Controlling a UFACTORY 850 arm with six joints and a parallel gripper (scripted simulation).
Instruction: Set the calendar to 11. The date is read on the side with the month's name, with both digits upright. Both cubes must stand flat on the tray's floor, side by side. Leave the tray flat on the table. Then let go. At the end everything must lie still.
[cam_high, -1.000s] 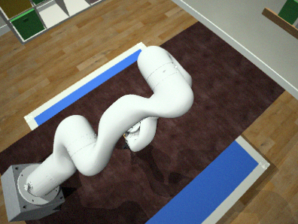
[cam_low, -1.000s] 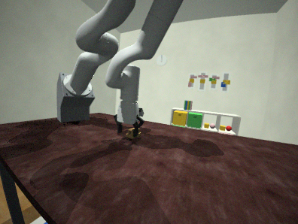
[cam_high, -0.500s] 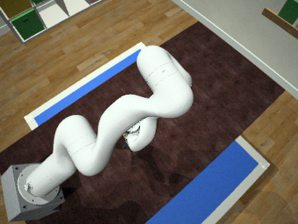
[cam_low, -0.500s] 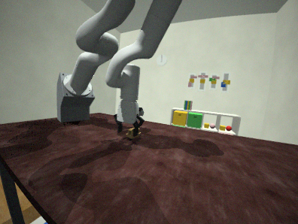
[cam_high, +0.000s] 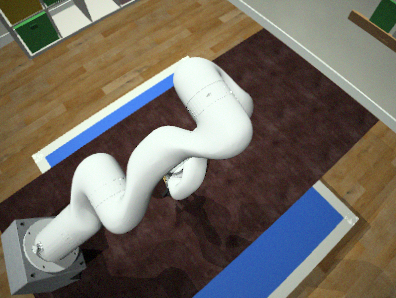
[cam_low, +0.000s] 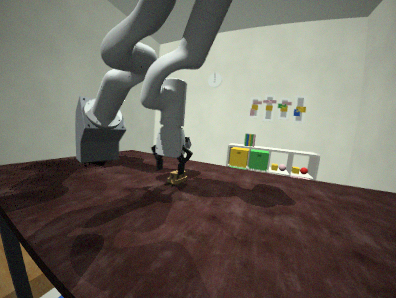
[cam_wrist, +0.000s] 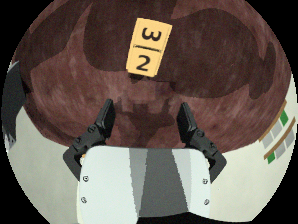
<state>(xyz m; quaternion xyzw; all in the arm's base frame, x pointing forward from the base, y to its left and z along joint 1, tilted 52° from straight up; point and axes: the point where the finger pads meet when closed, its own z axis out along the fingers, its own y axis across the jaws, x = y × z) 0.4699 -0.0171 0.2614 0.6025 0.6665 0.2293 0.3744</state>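
- Top view: arm (cam_high: 220, 122) (cam_low: 172, 62) hides most of gripper (cam_high: 168, 191) (cam_low: 170, 168) (cam_wrist: 146, 111).
- Exterior view: arm cut off at 12 o'clock; markings on cubes (cam_low: 177, 176) (cam_wrist: 149, 47) too small to read.
- Wrist view: cubes' undersides hidden; gripper body cut off at 6 o'clock; dark shape (cam_wrist: 12, 102) cropped at 9 o'clock, identity unclear.
- Top view: blue panel (cam_high: 270, 250) cut off at 6 o'clock.

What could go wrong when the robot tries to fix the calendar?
The two number cubes sit pressed together, so the open gripper might bump or drag one while going for the other. The tops show a 3 and a 2, facing different ways, so the robot may turn a cube wrongly and get a 1 upside down or sideways. The little calendar is low on the table, so fingers coming down crooked could shove it.
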